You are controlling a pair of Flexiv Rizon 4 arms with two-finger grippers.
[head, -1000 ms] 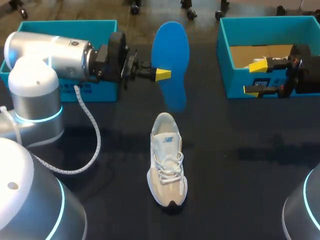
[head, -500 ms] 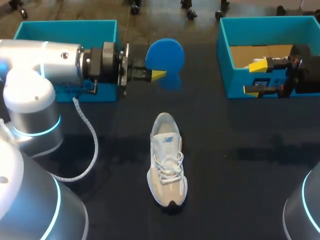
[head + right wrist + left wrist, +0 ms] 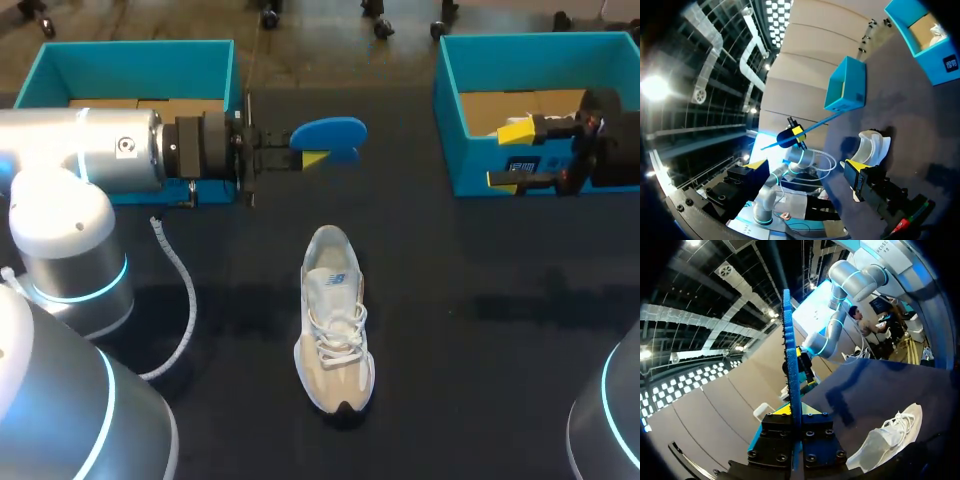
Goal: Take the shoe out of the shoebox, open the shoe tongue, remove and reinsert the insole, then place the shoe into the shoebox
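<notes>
- Over the far side of the dark table [image 3: 480, 330], in the head view, the left gripper [image 3: 312, 158] is clamped on the blue insole [image 3: 330, 132], which stands nearly upright and juts out past the yellow tips, clear of the tabletop.
- Just behind that gripper's wrist stands the left shoebox [image 3: 130, 62], teal and open. The shoe [image 3: 335, 318], white and beige and laced, sits upright on the table nearer the robot than the gripper, well apart from it, heel toward the gripper.
- At the other side, the right gripper [image 3: 510, 155] hangs in front of the right shoebox [image 3: 520, 45], its fingers spread wide with nothing between them, well away from shoe and insole.
- Between its own fingers, in the left wrist view, the left gripper [image 3: 794, 415] has the insole [image 3: 790, 340] pinched edge-on, the blue blade running straight out ahead of it. The shoe [image 3: 890, 435] rests on the table off to one side, below the gripper.
- Ahead of the right gripper [image 3: 805, 167], in the right wrist view, its two fingers stand far apart and bare. The shoe [image 3: 872, 145] lies on the table just beyond one yellow tip, not touching it.
- Farther out ahead, the left gripper [image 3: 797, 132] carries the insole [image 3: 822, 122] in the air, with the left shoebox [image 3: 847, 85] beyond it and the right shoebox [image 3: 920, 30] off to the side.
</notes>
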